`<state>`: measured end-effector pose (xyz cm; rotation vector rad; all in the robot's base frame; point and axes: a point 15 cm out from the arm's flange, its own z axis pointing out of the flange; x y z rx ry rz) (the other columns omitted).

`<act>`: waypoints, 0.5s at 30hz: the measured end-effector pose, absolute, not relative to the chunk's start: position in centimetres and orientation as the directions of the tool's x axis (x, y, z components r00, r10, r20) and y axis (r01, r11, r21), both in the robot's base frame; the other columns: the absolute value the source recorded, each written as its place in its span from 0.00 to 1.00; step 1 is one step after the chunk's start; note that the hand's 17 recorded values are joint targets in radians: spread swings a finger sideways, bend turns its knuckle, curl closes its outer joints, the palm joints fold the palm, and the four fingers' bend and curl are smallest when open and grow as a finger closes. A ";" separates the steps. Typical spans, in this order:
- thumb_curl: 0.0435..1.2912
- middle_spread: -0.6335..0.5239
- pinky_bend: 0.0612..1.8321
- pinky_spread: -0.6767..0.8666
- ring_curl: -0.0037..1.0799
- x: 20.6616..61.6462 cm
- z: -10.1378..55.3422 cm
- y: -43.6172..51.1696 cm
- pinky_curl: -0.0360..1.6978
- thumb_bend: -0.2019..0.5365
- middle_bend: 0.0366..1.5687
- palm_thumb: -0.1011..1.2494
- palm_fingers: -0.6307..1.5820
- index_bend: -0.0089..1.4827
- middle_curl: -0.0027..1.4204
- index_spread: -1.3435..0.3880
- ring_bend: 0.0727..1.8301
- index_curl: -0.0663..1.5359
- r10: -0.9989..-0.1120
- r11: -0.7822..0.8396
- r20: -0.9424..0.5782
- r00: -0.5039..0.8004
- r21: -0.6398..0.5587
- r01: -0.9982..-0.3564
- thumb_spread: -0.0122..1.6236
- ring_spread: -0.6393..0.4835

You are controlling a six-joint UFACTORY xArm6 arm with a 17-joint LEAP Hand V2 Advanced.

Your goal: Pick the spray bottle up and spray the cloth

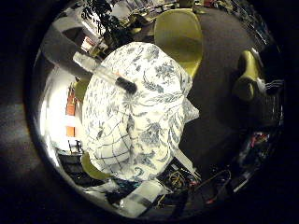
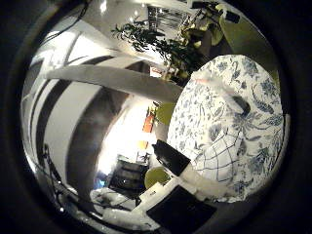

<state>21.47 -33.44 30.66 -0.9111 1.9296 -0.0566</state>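
A clear spray bottle (image 1: 105,73) with a black base sits on a round table (image 1: 159,89) covered by a blue-and-white floral tablecloth, near the table's edge. A white checked cloth (image 1: 117,147) lies on the same table, a short way from the bottle. The right thumb side palm view shows the checked cloth (image 2: 222,156) and the bottle (image 2: 232,96) as well. My hand (image 2: 175,175) is high above the table, away from both. Its white and black fingers reach in from that view's edge, relaxed, with nothing between them.
Yellow-green chairs (image 1: 179,37) (image 1: 248,77) stand around the table on a dark floor. A large leafy plant (image 2: 146,39) stands beyond the table. Cluttered equipment (image 1: 224,173) lies on the floor near the table.
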 end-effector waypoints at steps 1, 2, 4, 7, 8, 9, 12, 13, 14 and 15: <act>0.20 0.67 0.26 0.69 0.25 21.1 30.1 -34.0 0.19 0.24 0.21 0.45 0.35 0.11 0.25 0.67 0.22 0.20 -0.604 0.730 -0.756 -0.253 -0.398 -0.556 0.63 0.76; 0.20 0.68 0.25 0.69 0.25 20.7 29.4 -34.4 0.19 0.24 0.21 0.45 0.35 0.11 0.25 0.67 0.22 0.20 -0.592 0.741 -0.766 -0.251 -0.395 -0.543 0.63 0.76; 0.20 0.68 0.25 0.69 0.24 19.9 28.0 -35.2 0.19 0.24 0.21 0.46 0.34 0.11 0.25 0.67 0.20 0.20 -0.571 0.759 -0.783 -0.248 -0.389 -0.522 0.63 0.77; 0.21 0.69 0.24 0.69 0.23 18.7 25.6 -36.1 0.18 0.24 0.20 0.47 0.34 0.12 0.24 0.68 0.18 0.21 -0.544 0.779 -0.806 -0.233 -0.382 -0.497 0.63 0.77; 0.21 0.69 0.23 0.68 0.23 18.8 25.0 -36.2 0.18 0.24 0.20 0.47 0.34 0.12 0.24 0.68 0.17 0.21 -0.535 0.784 -0.815 -0.224 -0.380 -0.491 0.63 0.77; 0.21 0.69 0.23 0.68 0.23 18.9 24.7 -36.4 0.18 0.24 0.19 0.47 0.34 0.11 0.24 0.68 0.17 0.21 -0.530 0.787 -0.820 -0.215 -0.382 -0.483 0.63 0.77; 0.21 0.70 0.22 0.68 0.23 19.3 23.7 -36.7 0.18 0.24 0.19 0.47 0.34 0.12 0.24 0.68 0.16 0.22 -0.525 0.792 -0.832 -0.182 -0.398 -0.463 0.63 0.78; 0.21 0.70 0.21 0.68 0.23 19.5 23.4 -36.7 0.18 0.24 0.18 0.47 0.34 0.12 0.24 0.68 0.16 0.22 -0.526 0.790 -0.834 -0.165 -0.407 -0.458 0.63 0.78; 0.21 0.70 0.21 0.68 0.23 19.7 23.1 -36.7 0.18 0.24 0.18 0.47 0.34 0.12 0.24 0.68 0.16 0.22 -0.525 0.789 -0.839 -0.142 -0.417 -0.452 0.63 0.78; 0.21 0.70 0.21 0.68 0.23 20.0 22.8 -36.5 0.18 0.24 0.18 0.47 0.34 0.12 0.24 0.68 0.15 0.22 -0.518 0.789 -0.848 -0.112 -0.423 -0.446 0.63 0.78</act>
